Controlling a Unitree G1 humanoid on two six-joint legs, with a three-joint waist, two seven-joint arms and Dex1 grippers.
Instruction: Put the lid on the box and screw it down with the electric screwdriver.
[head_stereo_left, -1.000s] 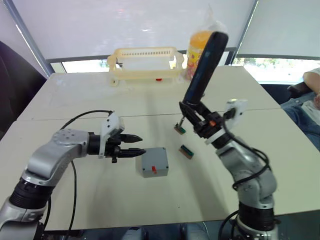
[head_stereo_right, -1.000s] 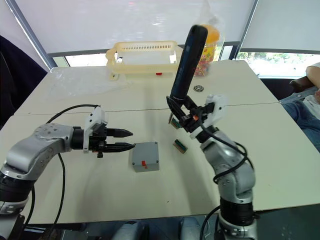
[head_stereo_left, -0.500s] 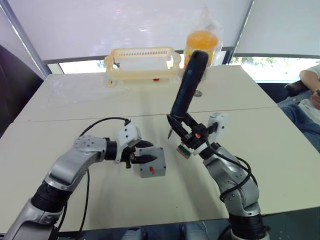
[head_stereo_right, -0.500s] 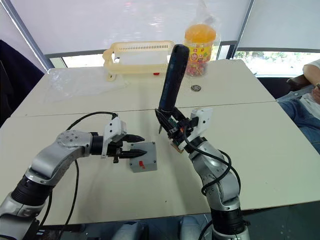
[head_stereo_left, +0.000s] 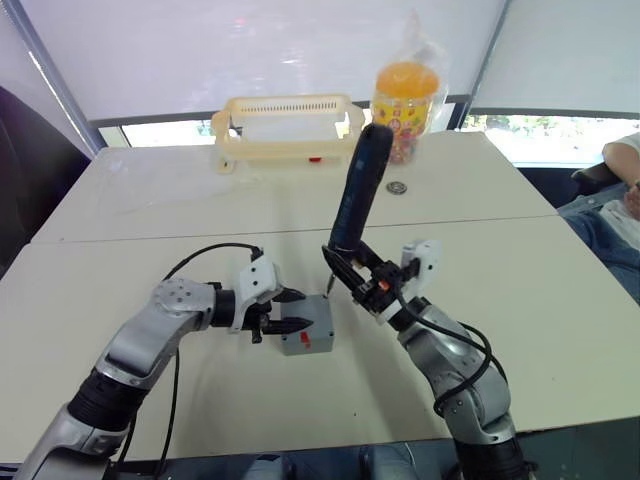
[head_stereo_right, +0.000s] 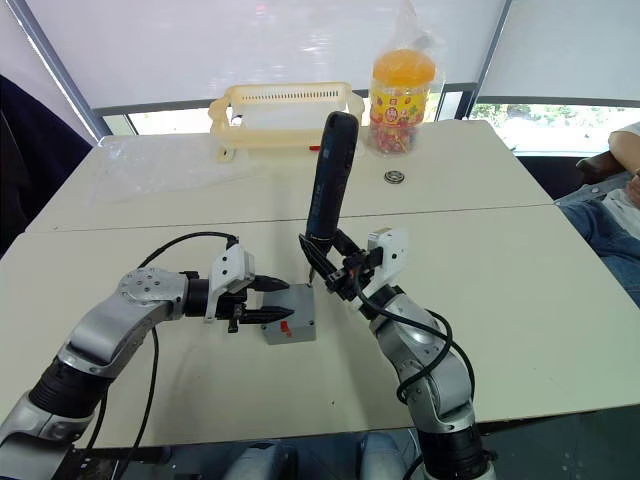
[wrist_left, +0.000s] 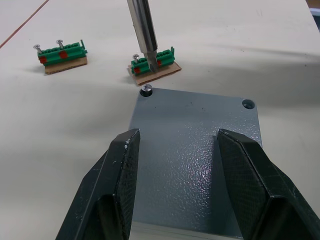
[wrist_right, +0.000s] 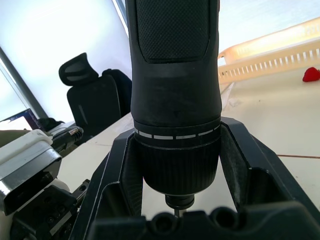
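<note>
Screwing down was the step in hand, by my judgement: the lid (wrist_left: 192, 155) already sat on the box (head_stereo_left: 307, 327). Your right gripper (head_stereo_left: 362, 283) pinched the screwdriver (head_stereo_left: 352, 199) upright, its bit hanging just above a raised screw (wrist_left: 146, 89) at one far corner of the lid. Your left gripper (wrist_left: 185, 187) was spread, fingers straddling the lid's near edge. Next, you likely needed to seat the bit squarely in that screw while steadying the box.
</note>
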